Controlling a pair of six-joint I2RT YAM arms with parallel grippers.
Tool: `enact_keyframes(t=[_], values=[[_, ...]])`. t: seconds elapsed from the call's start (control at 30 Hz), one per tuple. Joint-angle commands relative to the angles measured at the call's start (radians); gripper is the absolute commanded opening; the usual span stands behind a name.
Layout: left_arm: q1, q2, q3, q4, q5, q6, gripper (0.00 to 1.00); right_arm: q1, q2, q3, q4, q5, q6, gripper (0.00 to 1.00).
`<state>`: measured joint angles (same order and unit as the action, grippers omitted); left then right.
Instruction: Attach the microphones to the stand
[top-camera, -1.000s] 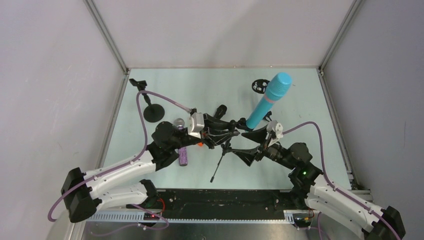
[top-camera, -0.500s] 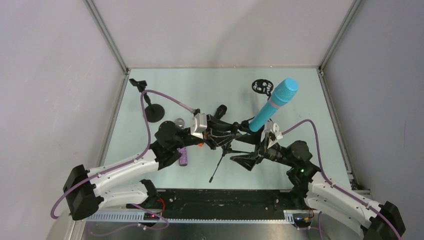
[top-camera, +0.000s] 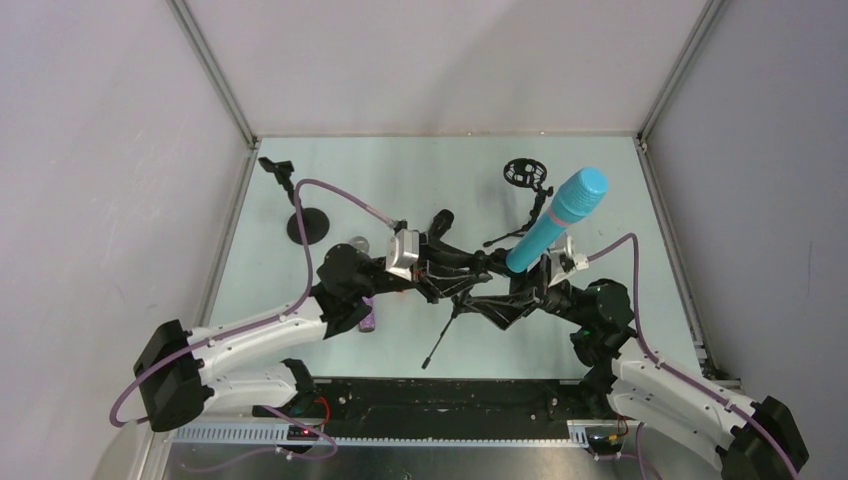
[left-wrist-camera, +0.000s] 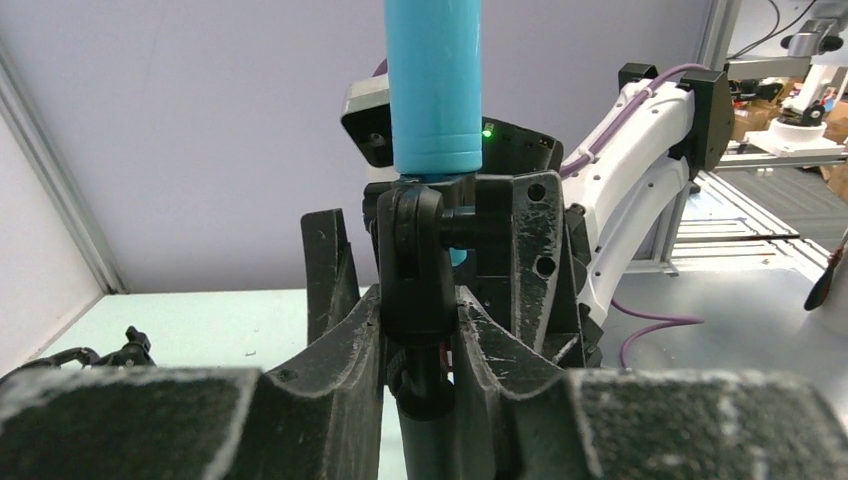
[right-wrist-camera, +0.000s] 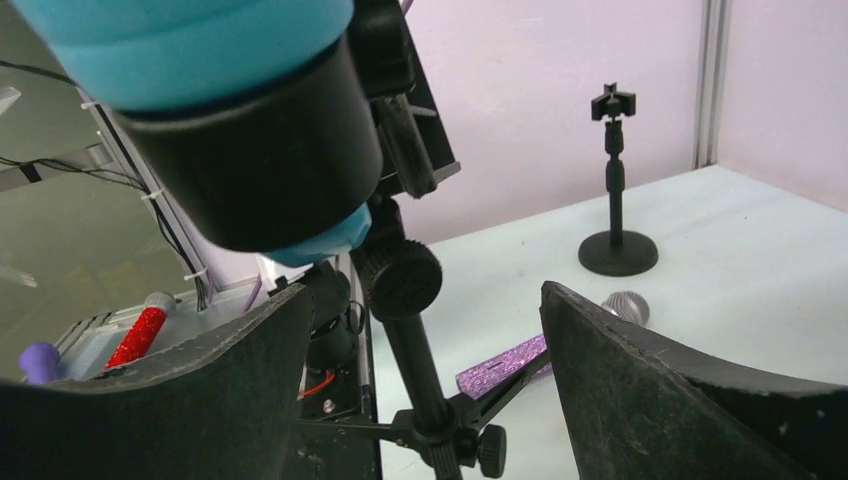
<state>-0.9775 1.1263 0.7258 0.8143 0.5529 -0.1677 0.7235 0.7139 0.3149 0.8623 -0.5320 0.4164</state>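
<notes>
Looking down from above, you see the blue mic (top-camera: 562, 212) seated in the black clip at the top of the stand (right-wrist-camera: 418, 385), leaning with its head up and toward the back right of the table (top-camera: 620, 190). Your left gripper (left-wrist-camera: 420, 345) is closed narrow on the stand's joint just under that clip, with both fingers (left-wrist-camera: 340, 350) pressed against the black post. Your right gripper (right-wrist-camera: 425, 300) stands wide, a finger on each side of the post below the knob and neither touching it; the mic's lower end hangs above the gap. You cannot tell whether the stand's feet rest on the table. The purple mic (right-wrist-camera: 505, 365) lies flat on the table beyond the post, partly under your left arm, with its silver head pointing away from the arms' bases. A second stand (top-camera: 308, 225) with a round base sits upright near the back left, well apart from both grippers.
</notes>
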Motion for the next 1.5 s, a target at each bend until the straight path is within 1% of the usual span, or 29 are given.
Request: enact_keyframes(t=[0.0,0.1,0.2,0.4,0.47,0.5,0.53,0.57,0.6,0.63,0.67,0.7,0.73,0.77,0.8,0.93,1.03,1.13,1.17,1.2,1.3,1.4,1.43,1.47], values=[[-0.007,-0.017,0.019,0.151,0.008,-0.027,0.0,-0.022,0.009,0.063,0.076,-0.023,0.002,0.87],[-0.007,-0.016,0.014,0.154,0.011,-0.033,0.0,-0.046,0.017,0.09,0.031,-0.091,-0.02,0.87],[-0.008,-0.012,0.007,0.158,0.015,-0.044,0.0,-0.064,0.037,0.115,0.028,-0.141,-0.016,0.86],[-0.007,0.01,0.003,0.198,0.034,-0.088,0.0,-0.073,0.109,0.119,0.136,-0.211,0.036,0.8],[-0.008,0.013,0.001,0.211,0.035,-0.1,0.0,-0.075,0.13,0.127,0.157,-0.235,0.051,0.74],[-0.007,0.014,0.0,0.214,0.035,-0.107,0.0,-0.075,0.138,0.137,0.16,-0.245,0.057,0.7],[-0.007,0.016,0.0,0.219,0.036,-0.109,0.0,-0.075,0.152,0.143,0.161,-0.26,0.06,0.63],[-0.007,0.017,0.001,0.221,0.036,-0.115,0.0,-0.076,0.159,0.153,0.161,-0.265,0.069,0.59],[-0.008,0.02,0.001,0.226,0.037,-0.118,0.0,-0.077,0.171,0.156,0.167,-0.271,0.076,0.49],[-0.007,0.021,-0.001,0.231,0.036,-0.124,0.0,-0.079,0.175,0.159,0.174,-0.272,0.093,0.43],[-0.007,0.022,-0.002,0.238,0.034,-0.127,0.0,-0.082,0.18,0.16,0.186,-0.271,0.108,0.31],[-0.008,0.023,-0.004,0.243,0.034,-0.132,0.0,-0.087,0.181,0.16,0.189,-0.269,0.115,0.23],[-0.008,0.023,-0.006,0.246,0.034,-0.133,0.0,-0.09,0.18,0.161,0.187,-0.262,0.126,0.07],[-0.008,0.02,-0.011,0.251,0.028,-0.137,0.0,-0.096,0.177,0.161,0.179,-0.258,0.13,0.02],[-0.008,0.017,-0.013,0.253,0.024,-0.137,0.0,-0.097,0.176,0.161,0.171,-0.249,0.133,0.0],[-0.007,-0.004,-0.037,0.26,-0.029,-0.133,0.0,-0.106,0.153,0.16,0.079,-0.185,0.124,0.0],[-0.008,-0.021,-0.055,0.26,-0.101,-0.124,0.0,-0.098,0.11,0.159,-0.069,-0.056,0.103,0.0],[-0.008,-0.033,-0.068,0.254,-0.163,-0.115,0.0,-0.081,0.065,0.158,-0.189,0.052,0.041,0.0],[-0.008,-0.042,-0.073,0.24,-0.196,-0.113,0.0,-0.076,0.043,0.157,-0.241,0.123,0.031,0.0],[-0.007,-0.046,-0.073,0.229,-0.242,-0.113,0.0,-0.068,0.034,0.156,-0.264,0.154,0.017,0.0],[-0.007,-0.077,-0.062,0.13,-0.347,-0.114,0.0,-0.051,0.004,0.154,-0.36,0.3,-0.01,0.0],[-0.01,-0.106,-0.046,0.031,-0.498,-0.136,0.0,-0.013,-0.007,0.153,-0.417,0.421,-0.025,0.0],[-0.013,-0.109,-0.041,0.014,-0.523,-0.139,0.0,0.001,-0.008,0.152,-0.424,0.492,-0.044,0.0],[-0.019,-0.117,-0.03,-0.02,-0.579,-0.139,0.0,0.035,-0.006,0.152,-0.435,0.576,-0.055,0.0]])
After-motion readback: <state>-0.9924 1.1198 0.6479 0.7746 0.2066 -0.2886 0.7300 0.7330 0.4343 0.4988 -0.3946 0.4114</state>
